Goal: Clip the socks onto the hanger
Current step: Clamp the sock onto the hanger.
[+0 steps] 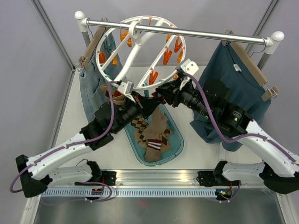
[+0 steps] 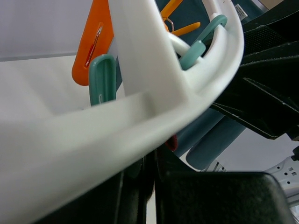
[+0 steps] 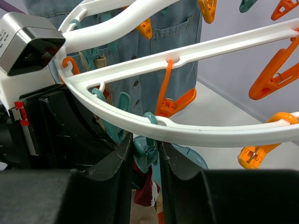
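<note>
white ring hanger [image 1: 127, 59] hangs by its hook from the metal rail [image 1: 196, 33], with orange and teal clothespins all around it. both grippers meet at the hanger's near rim. right gripper [image 3: 145, 172] sits just under that rim, fingers [image 3: 122, 163] narrow and clamped on either side of a teal clothespin [image 3: 145, 151] that hangs from the rim. left gripper [image 2: 152, 186] comes in from the left of the hanger, just below the rim, its pads pressed almost together with only a slit between them. the rim crosses right over them in the left wrist view, so cannot tell what, if anything, is pinched. dark red scrap of fabric [image 3: 144, 192] hangs right under the teal clothespin, low between the right fingers; cannot tell what holds it. socks [image 1: 152, 133] lie heaped in a teal basket [image 1: 179, 140] on the table below the hanger, apart from both sets of fingers. jeans [image 1: 91, 86] hang left of the hanger and a teal sweater [image 1: 233, 88] well to its right, both on the same rail.
</note>
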Action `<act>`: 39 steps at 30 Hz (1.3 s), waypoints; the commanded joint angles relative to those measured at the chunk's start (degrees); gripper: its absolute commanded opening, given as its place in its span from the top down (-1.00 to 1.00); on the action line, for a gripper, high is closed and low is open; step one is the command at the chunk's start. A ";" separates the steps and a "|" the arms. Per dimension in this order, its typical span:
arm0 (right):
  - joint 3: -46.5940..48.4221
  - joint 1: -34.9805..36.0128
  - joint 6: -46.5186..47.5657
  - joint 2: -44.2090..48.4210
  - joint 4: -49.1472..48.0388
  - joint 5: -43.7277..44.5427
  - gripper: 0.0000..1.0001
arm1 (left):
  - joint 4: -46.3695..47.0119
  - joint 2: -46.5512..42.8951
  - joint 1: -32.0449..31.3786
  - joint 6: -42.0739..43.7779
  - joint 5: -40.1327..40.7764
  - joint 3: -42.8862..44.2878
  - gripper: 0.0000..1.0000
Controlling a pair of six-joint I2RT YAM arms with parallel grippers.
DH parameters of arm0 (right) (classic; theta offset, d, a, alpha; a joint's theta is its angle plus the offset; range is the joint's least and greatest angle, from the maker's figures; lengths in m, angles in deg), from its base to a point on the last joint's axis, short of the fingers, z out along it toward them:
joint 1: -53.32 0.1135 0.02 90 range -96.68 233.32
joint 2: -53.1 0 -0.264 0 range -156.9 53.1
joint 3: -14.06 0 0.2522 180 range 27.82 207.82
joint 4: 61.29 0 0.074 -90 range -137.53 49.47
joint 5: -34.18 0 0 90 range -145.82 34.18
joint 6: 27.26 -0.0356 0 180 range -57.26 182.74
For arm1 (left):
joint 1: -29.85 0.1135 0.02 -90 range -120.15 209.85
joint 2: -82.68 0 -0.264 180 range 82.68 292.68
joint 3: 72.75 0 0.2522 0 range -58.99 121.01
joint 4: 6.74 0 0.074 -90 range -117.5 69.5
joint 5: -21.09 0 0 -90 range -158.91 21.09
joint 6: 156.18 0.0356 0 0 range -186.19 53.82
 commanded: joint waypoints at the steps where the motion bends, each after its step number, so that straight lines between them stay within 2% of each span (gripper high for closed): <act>1: 1.89 -0.14 -0.90 -0.25 -2.70 -0.38 1.00 | 5.29 -0.17 0.26 -1.52 -1.69 -0.62 0.95; 11: 0.57 -0.23 -1.43 0.45 -4.01 -0.38 0.99 | 7.05 -0.17 0.34 -1.44 -2.84 -1.15 0.95; 16: -0.39 -0.15 -1.69 0.89 -4.63 0.06 0.88 | 7.58 -0.17 0.34 -1.44 -2.93 -1.50 0.95; 19: -0.92 -0.23 -1.87 1.33 -5.07 0.06 0.74 | 7.67 -0.17 0.34 -1.44 -3.01 -1.51 0.95; 22: -1.19 -0.15 -1.95 1.60 -5.16 -0.12 0.47 | 7.76 -0.34 0.26 -1.35 -3.19 -1.51 0.95; 23: -1.19 -0.15 -1.95 1.60 -5.07 -0.21 0.33 | 7.76 -0.34 0.34 -1.35 -3.19 -1.51 0.95; 29: -1.19 -0.14 -2.04 1.77 -4.37 -0.82 -0.10 | 7.84 -0.52 0.26 -1.09 -3.01 -1.68 0.88; 32: -1.19 -0.15 -2.22 1.95 -3.93 -0.82 -0.20 | 7.93 -0.61 0.34 -0.91 -2.93 -1.68 0.74; 35: -1.27 -0.15 -2.39 2.56 -3.49 -1.00 -0.27 | 7.67 -0.78 0.26 -0.91 -2.93 -1.68 0.47; 36: -1.27 -0.15 -2.65 2.82 -3.31 -0.82 -0.27 | 7.06 -0.96 0.34 -0.91 -2.84 -1.68 0.26; 39: -1.54 -0.15 -3.10 3.88 -2.44 -0.13 -0.29 | 6.18 -1.57 0.34 -0.39 -2.93 -2.12 -0.09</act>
